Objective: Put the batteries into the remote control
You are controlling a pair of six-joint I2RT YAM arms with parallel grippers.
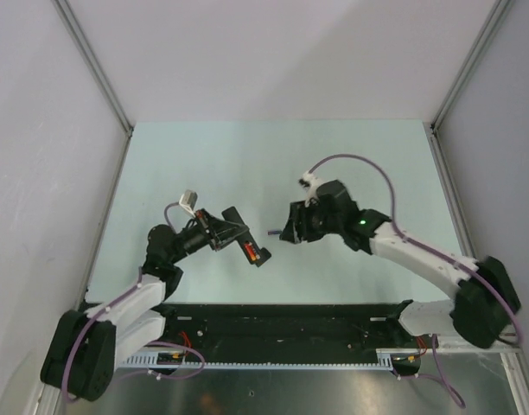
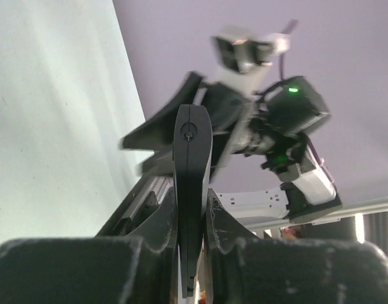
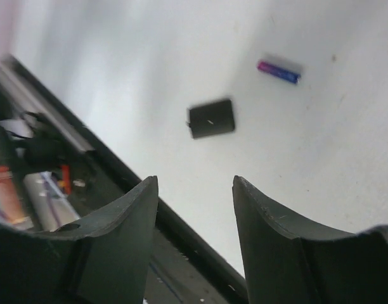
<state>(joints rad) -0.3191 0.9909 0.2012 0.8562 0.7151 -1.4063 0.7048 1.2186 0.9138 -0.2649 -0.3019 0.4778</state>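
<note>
While the left end effector [image 2: 193, 218] clamps the remote control [image 2: 193, 142] roughly flat above the tabletop [image 1: 204, 164], the right end effector [image 3: 195, 185] hangs half-open and empty.
A red battery [image 1: 250, 252] shows in the remote control; past the right jaws, the black cover [image 3: 211, 118] lies on the tabletop, the blue-purple battery [image 3: 278, 71] beyond it, apart.

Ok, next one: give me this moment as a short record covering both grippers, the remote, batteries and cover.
left gripper: shut on the remote, clamped roughly flat between its fingers
right gripper: open, empty, over the table
red battery: showing in the remote's open bay
blue-purple battery: loose on the table
cover: off, lying on the table, apart from that battery
</note>
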